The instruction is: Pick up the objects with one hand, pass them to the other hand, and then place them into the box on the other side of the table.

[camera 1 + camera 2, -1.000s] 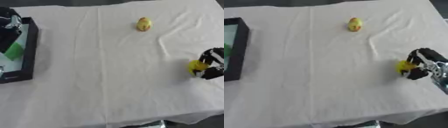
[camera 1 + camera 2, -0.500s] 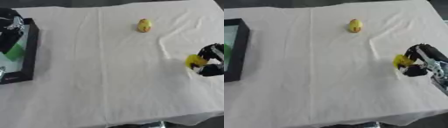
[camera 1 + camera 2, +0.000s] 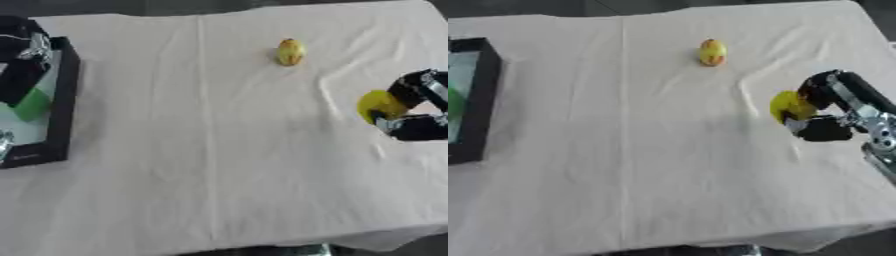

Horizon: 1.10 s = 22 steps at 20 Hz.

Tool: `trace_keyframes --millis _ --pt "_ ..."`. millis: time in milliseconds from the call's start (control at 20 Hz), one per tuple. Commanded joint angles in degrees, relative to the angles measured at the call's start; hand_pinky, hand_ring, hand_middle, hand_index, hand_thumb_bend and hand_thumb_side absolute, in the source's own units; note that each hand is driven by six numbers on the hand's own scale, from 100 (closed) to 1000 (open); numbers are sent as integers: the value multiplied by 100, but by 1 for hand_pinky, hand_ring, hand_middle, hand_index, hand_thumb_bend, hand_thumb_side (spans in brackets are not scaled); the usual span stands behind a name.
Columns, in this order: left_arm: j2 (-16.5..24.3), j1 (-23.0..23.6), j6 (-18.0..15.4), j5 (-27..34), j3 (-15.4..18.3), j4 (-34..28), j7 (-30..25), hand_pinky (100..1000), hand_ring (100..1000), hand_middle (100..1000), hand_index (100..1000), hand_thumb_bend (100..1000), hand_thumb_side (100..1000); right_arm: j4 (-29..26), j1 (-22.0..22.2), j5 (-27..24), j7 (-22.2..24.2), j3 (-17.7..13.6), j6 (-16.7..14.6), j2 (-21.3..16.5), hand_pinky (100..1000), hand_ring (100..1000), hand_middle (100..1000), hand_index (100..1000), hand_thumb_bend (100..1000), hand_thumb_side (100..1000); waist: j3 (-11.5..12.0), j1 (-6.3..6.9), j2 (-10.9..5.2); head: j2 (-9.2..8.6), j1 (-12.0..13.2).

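Rightward, right hand (image 3: 826,116) fingers clasping yellow object (image 3: 786,106) near tablecloth (image 3: 649,165) edge.

head stereo pair | looking down | shared: table (image 3: 219,150), box (image 3: 66,100)

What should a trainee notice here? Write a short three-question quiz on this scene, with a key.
1. True or false: the right hand holds a yellow object.
2. Which item lies alone on the white cloth at the far side?
A. a yellow-orange egg-shaped object
B. a blue cup
C. a red block
3. Fill in: the black box sits at the table's ____ edge.

Key: 1 true; 2 A; 3 left. The left hand shows over that box, and whether its fingers are curled cannot be told.
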Motion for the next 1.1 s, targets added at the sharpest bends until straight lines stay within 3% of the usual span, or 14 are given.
trace_keyframes --millis 50,300,1100 --pt "200 -152 10 -50 79 -150 -51 643 680 626 743 100 533 -115 -216 -265 -238 91 -227 82 606 515 360 494 100 100 15 9 -152 -52 18" --pt "268 -272 34 -106 98 -260 -128 644 680 627 744 100 508 -115 -647 -384 -475 323 -326 433 581 502 353 493 100 100 30 39 -186 -34 58" --pt "363 -775 115 -202 -46 -1184 -838 650 684 634 747 100 438 -79 -1713 -522 -1036 1203 -166 1658 538 482 343 491 100 100 99 75 -270 56 131"
